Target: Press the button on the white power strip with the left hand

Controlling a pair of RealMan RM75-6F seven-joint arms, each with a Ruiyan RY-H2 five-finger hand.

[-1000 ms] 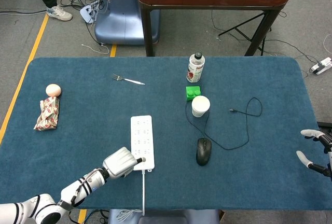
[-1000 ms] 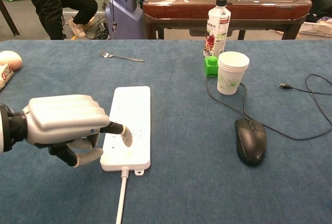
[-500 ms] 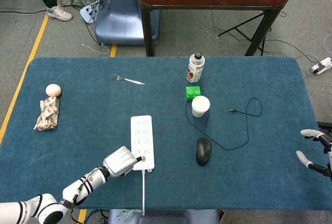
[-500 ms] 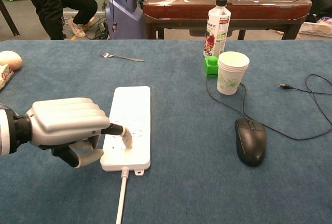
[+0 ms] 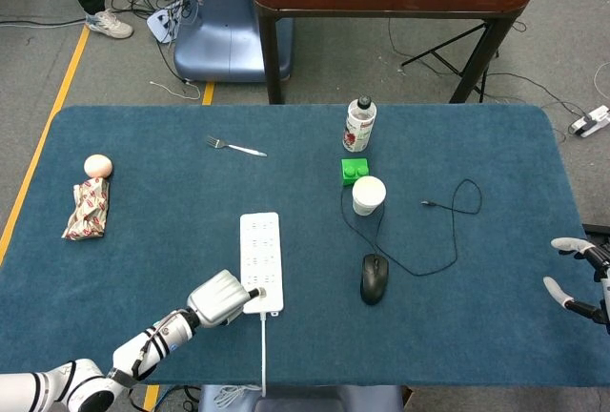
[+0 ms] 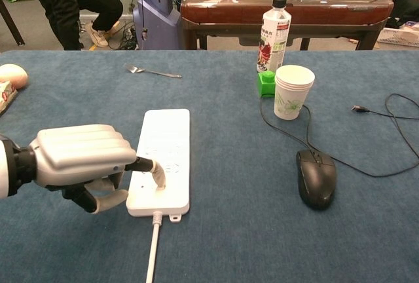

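- My left hand (image 6: 82, 165) is curled into a fist with one finger (image 6: 152, 168) stretched out; it holds nothing, and the fingertip comes down on the near end of the white power strip (image 6: 163, 155).
- The button itself I cannot see clearly. I judge it is under or just beside the fingertip, near the end where the cable (image 6: 152, 250) goes out.
- To do this step well, I would push straight down with the fingertip only and keep the wrist quiet. A sideways push could slide the light strip on the blue counter (image 6: 249, 230).
- I would press shortly and firmly, then lift straight up, so the finger does not drag over the sockets.
- The curled fingers under the hand sit just beside the strip's left edge. I should keep them from pushing against it.
- In the head view the strip (image 5: 261, 259) lies a little left of the counter's centre, toward the near edge, at 9 o'clock from the black mouse (image 5: 374, 278).
- Its long axis runs from 6 to 12 o'clock, almost straight away from me. The cable end points to 6 o'clock and the free end to 12 o'clock.
- My right hand (image 5: 577, 274) is at the far right edge of the head view, away from everything, with fingers spread and nothing in them.
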